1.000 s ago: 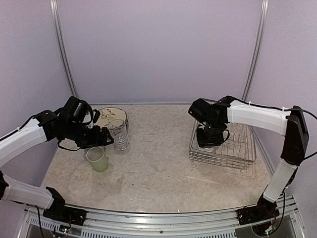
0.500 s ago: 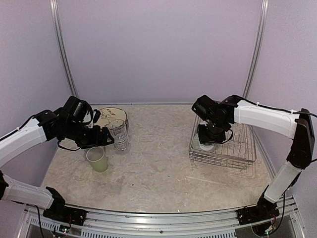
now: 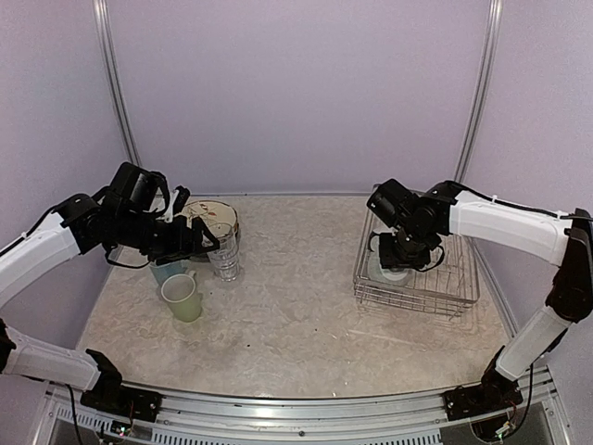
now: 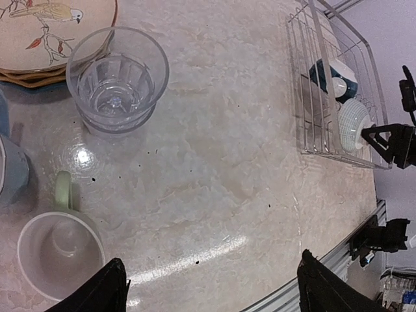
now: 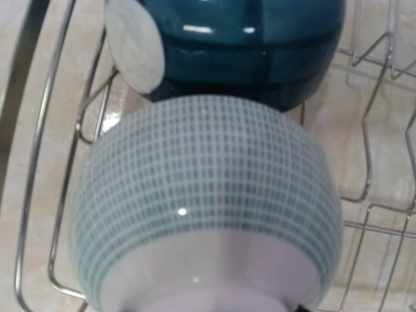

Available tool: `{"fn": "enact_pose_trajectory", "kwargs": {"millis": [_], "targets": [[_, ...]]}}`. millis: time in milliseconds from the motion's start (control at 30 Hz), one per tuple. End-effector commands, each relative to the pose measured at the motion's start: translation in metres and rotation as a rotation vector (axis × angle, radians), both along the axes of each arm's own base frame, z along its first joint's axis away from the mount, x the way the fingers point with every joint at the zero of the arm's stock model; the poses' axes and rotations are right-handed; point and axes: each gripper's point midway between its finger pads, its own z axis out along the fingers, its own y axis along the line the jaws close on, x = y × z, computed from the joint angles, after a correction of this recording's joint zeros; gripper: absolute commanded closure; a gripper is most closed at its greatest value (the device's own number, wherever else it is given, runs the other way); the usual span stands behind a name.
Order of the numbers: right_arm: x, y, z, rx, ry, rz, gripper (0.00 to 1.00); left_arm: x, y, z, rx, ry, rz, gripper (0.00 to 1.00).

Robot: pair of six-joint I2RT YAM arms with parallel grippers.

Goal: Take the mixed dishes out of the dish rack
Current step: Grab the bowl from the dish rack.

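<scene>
Unloaded on the table [image 3: 296, 315], left side, stood stacked plates [image 4: 39, 32], glass tumbler [image 4: 117, 81], light blue mug [image 4: 10, 172] and pale green mug [image 4: 58, 250] under the left gripper [image 4: 208, 263], spread wide and empty; yet to unload in the dish rack [image 3: 445, 287] lay the teal bowl [image 5: 247, 39] and checked bowl [image 5: 208, 195], with the right gripper [image 3: 400, 260] close over them, its hold not discernible.

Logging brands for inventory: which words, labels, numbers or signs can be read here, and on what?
None can be read anywhere.
Top plate: only a bird-on-branch picture, no lettering.
Pale bowl: only a fine grid pattern.
Glass tumbler, pale green mug, dish rack: no markings visible.
</scene>
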Motion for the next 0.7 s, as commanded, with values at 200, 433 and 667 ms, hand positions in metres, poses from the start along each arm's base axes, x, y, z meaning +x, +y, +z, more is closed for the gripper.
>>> {"fn": "enact_pose_trajectory", "kwargs": {"millis": [200, 433, 667], "targets": [[0.011, -0.001, 0.031, 0.032, -0.127, -0.013, 0.78, 0.004, -0.054, 0.061, -0.266, -0.036, -0.164, 0.14], [0.018, 0.002, 0.04, 0.041, -0.152, 0.005, 0.78, 0.012, -0.097, 0.087, -0.43, 0.016, -0.307, 0.13], [0.019, -0.002, 0.049, 0.079, -0.172, 0.014, 0.79, 0.027, -0.142, 0.095, -0.606, 0.118, -0.427, 0.14]]}}
